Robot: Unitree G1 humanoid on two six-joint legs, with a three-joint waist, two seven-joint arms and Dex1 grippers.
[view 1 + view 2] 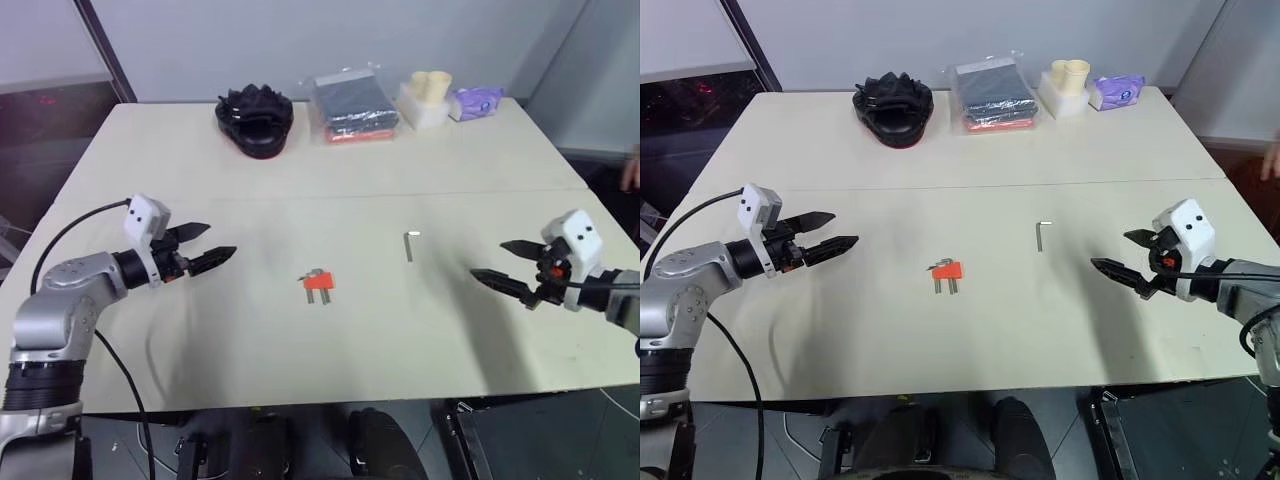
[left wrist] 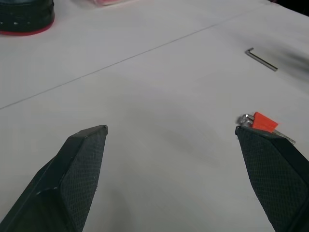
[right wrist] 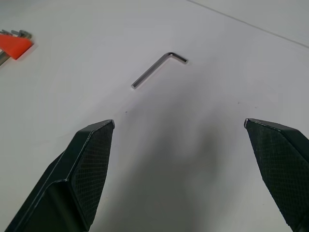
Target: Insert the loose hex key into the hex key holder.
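- On the cream table (image 1: 480, 330) before you, the hex key holder (image 1: 320, 282) lies near the middle: a small red-orange block, flat on the surface, with short grey keys poking out of its near side.
- To its right and a little farther back you have the loose hex key (image 1: 410, 244), flat on the table, well apart from the holder. Its long leg runs roughly toward and away from you; the short bent end sits at the far end, turned to the right.
- Your left gripper (image 1: 204, 245) hangs over the left part of the table, pointing inward toward the holder, well short of it. Fingers stand wide apart, nothing between them. From the left wrist view, the holder (image 2: 264, 122) shows just past one fingertip, and the loose key lies farther off.
- Your right gripper (image 1: 500, 262) hangs over the right part of the table, pointing inward toward the loose key, not touching it. Fingers spread wide, holding nothing. From the right wrist view, the key (image 3: 158, 70) lies ahead between the two fingers, beyond their tips.
- Along the far edge of the table you have a black bowl-like object (image 1: 254, 118), a dark flat packet (image 1: 352, 106), a pale yellow container (image 1: 427, 97) and a purple packet (image 1: 475, 102), all well away from both grippers.
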